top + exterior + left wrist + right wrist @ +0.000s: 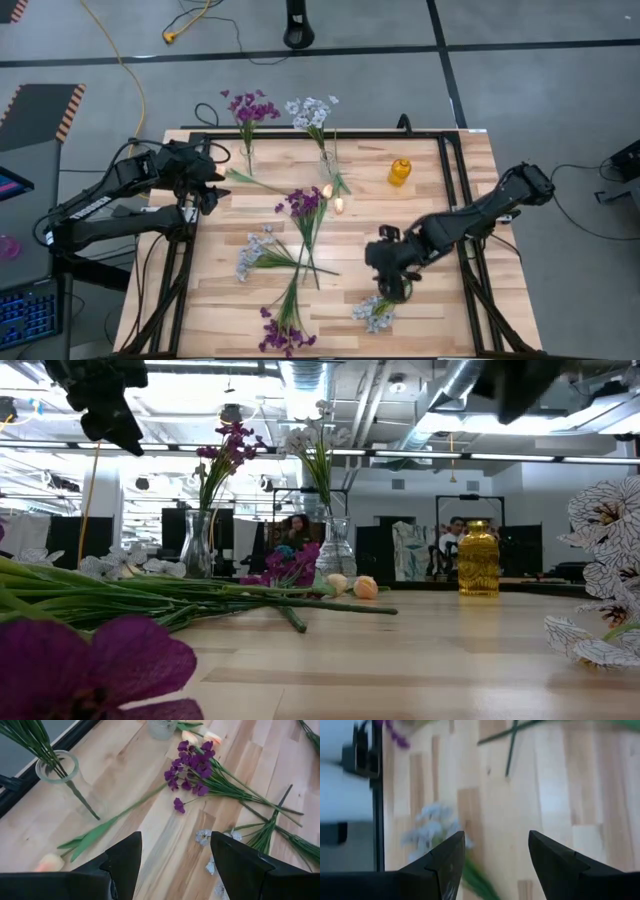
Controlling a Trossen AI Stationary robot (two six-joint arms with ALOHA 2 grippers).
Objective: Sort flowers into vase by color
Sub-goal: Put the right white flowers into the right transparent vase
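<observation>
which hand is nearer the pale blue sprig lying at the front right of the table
Right. The right hand hovers just beside the pale blue sprig, open and empty. The left hand is across the table near the vase with purple flowers.

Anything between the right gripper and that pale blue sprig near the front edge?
In the right wrist view, only bare wood separates the open right gripper from the pale blue sprig. The high view shows the gripper directly above it.

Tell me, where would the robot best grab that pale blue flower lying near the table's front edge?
Probably on the green stem, not the fluffy head. The pale blue sprig lies flat, its stem running up under the open right gripper. Coming straight down from above, fingers either side of the thin stem, looks easiest.
</observation>
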